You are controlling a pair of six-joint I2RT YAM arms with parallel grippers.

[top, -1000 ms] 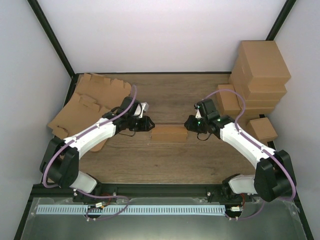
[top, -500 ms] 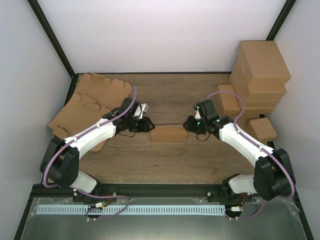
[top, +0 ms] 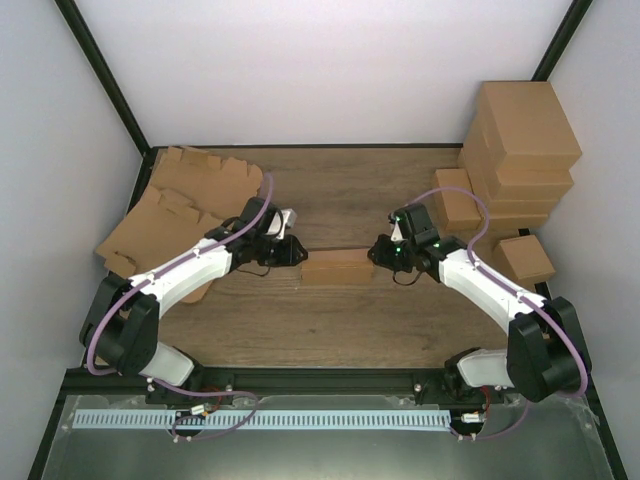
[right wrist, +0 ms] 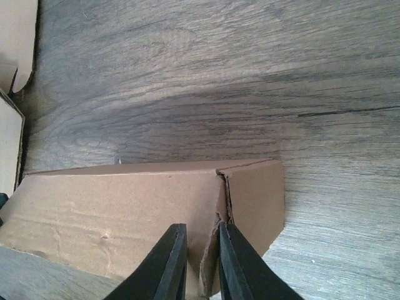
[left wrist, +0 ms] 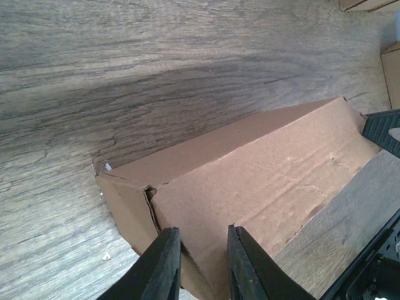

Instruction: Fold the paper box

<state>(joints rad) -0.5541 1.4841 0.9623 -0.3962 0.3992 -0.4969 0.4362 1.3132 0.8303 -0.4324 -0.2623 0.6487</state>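
soft, even overhead light; broad dim shadow across the wood table [left wrist: 187, 94]; all views sharp.

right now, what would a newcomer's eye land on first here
The small paper box at mid-table, with the left gripper and right gripper meeting it from opposite ends, fingers narrowly straddling its cardboard. Next come the stack of closed brown boxes in the far right corner and the flat cardboard blanks piled far left.

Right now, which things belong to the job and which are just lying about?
In the job: paper box, left end effector, right end effector.
Lying about: flat cardboard sheets, left side; stacked cardboard boxes, right side.
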